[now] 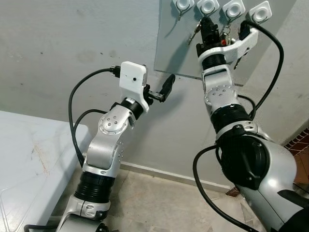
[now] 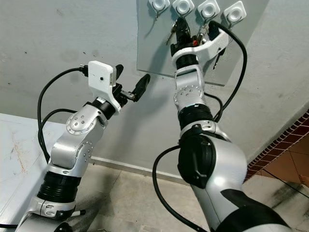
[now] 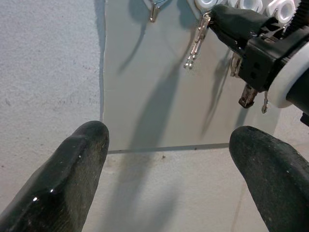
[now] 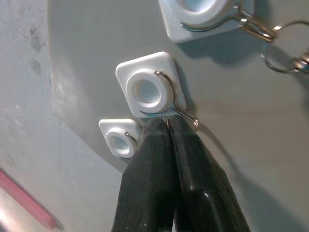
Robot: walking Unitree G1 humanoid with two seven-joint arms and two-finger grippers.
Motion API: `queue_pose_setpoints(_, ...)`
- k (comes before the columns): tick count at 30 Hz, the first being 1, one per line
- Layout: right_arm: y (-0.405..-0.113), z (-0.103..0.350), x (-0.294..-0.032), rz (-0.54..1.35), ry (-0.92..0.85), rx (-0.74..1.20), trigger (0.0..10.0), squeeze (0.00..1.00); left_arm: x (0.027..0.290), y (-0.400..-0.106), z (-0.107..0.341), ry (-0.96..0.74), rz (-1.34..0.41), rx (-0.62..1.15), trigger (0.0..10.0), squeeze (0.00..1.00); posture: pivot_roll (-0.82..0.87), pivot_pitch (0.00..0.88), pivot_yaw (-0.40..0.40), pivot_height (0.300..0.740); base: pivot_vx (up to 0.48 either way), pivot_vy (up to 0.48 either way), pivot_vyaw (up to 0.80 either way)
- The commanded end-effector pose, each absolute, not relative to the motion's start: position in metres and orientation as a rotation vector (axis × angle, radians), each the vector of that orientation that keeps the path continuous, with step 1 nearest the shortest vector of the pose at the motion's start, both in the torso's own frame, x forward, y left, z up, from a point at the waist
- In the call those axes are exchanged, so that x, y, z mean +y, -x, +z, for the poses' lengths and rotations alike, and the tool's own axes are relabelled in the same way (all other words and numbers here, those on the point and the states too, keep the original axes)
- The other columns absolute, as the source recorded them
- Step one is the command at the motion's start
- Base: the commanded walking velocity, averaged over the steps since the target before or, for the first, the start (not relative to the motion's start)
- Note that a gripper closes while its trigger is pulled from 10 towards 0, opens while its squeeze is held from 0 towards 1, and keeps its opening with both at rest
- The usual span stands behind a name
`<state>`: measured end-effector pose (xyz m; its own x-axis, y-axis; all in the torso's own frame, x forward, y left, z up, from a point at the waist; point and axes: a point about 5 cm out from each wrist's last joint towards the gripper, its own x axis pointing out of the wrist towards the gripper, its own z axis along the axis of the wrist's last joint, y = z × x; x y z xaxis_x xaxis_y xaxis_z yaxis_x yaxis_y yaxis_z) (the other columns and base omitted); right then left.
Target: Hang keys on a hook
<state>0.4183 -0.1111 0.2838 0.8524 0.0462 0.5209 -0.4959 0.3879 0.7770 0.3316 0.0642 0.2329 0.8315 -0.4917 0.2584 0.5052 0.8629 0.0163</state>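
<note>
Your right gripper (image 4: 169,123) is pressing its two black fingers together, tips touching the wire hook (image 4: 171,104) of the second white hook base (image 4: 147,87) in the upper centre of the right wrist frame; whether a key ring is pinched between them cannot be told. In the left eye view, upper right, keys (image 1: 195,33) are dangling just left of that gripper, and another bunch (image 1: 225,33) is hanging just right of it, all against the grey wall panel (image 1: 169,48). Judge the keys as light, rigid and slippery metal that swings freely; you are best taking hold at the ring, not the blade. Your left gripper (image 1: 161,91) is hovering spread wide below the panel's lower edge, holding nothing.
</note>
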Motion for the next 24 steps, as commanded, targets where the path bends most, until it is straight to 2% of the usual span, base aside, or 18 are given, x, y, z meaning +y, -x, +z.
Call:
queue_pose_setpoints(1,-0.418,0.273,-0.119,0.314,-1.174,-0.452,10.0,0.0,0.063,-0.329,0.234,0.059,-0.536,-0.26,10.0,0.0,0.02,0.091,-0.034,0.732,0.0,0.0,0.0)
queue_pose_setpoints(19,-0.416,0.272,-0.117,0.355,-1.232,-0.489,10.0,0.0,0.061,-0.327,0.231,0.065,-0.538,-0.254,10.0,0.0,0.03,0.085,-0.04,0.732,0.0,0.0,0.0)
queue_pose_setpoints(24,-0.414,0.282,-0.103,0.483,-1.174,-0.498,10.0,0.0,0.062,-0.327,0.232,0.068,-0.536,-0.255,10.0,0.0,0.03,0.081,-0.042,0.732,0.0,0.0,0.0)
